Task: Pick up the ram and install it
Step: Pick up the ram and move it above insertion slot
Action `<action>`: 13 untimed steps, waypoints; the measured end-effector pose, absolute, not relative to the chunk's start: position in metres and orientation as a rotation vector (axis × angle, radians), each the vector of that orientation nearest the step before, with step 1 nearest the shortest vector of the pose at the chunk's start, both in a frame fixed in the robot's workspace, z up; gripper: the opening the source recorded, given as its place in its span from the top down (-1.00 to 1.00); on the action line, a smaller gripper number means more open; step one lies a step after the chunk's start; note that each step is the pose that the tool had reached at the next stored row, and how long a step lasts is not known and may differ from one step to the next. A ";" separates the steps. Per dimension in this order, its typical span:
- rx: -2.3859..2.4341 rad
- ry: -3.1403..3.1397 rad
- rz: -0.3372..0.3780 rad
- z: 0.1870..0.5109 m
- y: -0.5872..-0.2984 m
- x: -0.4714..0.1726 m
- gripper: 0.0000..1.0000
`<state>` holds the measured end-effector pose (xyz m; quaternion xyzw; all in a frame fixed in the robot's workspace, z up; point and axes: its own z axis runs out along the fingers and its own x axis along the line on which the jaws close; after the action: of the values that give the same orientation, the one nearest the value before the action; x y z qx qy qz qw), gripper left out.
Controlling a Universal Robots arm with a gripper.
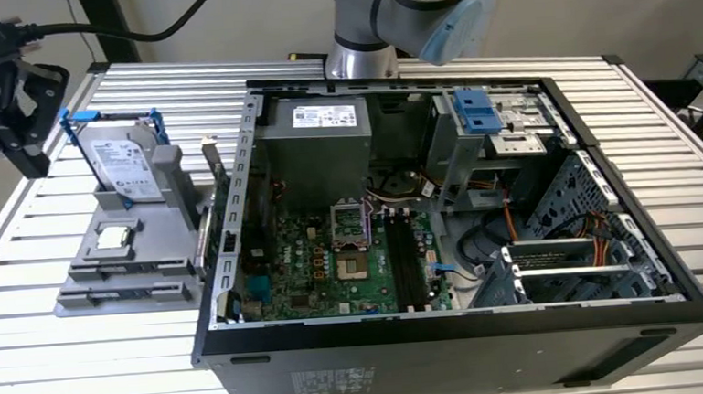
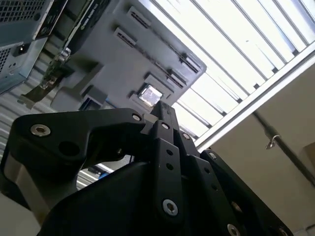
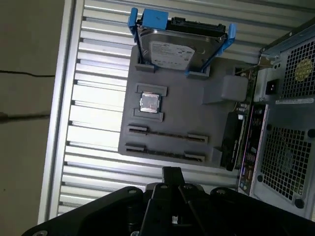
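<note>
fingers (image 3: 171, 173) closed, empty | near gray tray (image 3: 197, 110) | ram (image 3: 165, 135) on tray

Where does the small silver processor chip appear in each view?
Exterior view: the processor chip lies on the gray holder, at the exterior view's left.
First wrist view: the chip lies on the holder, near the hard drive.
Second wrist view: the chip lies on the holder.
Shared landmark: the gray holder.

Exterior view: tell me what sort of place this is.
Probably a robotics lab bench for computer assembly: an open computer case sits on a slatted metal table, a grey fixture beside it holds a hard drive, and a robot arm rises behind the case.
</note>
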<state>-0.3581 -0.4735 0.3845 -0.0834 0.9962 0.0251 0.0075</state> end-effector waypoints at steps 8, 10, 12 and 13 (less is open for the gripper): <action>-0.482 3.092 0.080 0.385 -0.473 -0.358 1.00; -0.539 3.083 0.080 0.385 -0.473 -0.358 1.00; -0.595 3.074 0.081 0.385 -0.473 -0.358 1.00; -0.623 3.069 0.081 0.385 -0.473 -0.358 1.00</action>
<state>-0.3581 -0.4735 0.3845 -0.1987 0.9797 0.0258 0.0045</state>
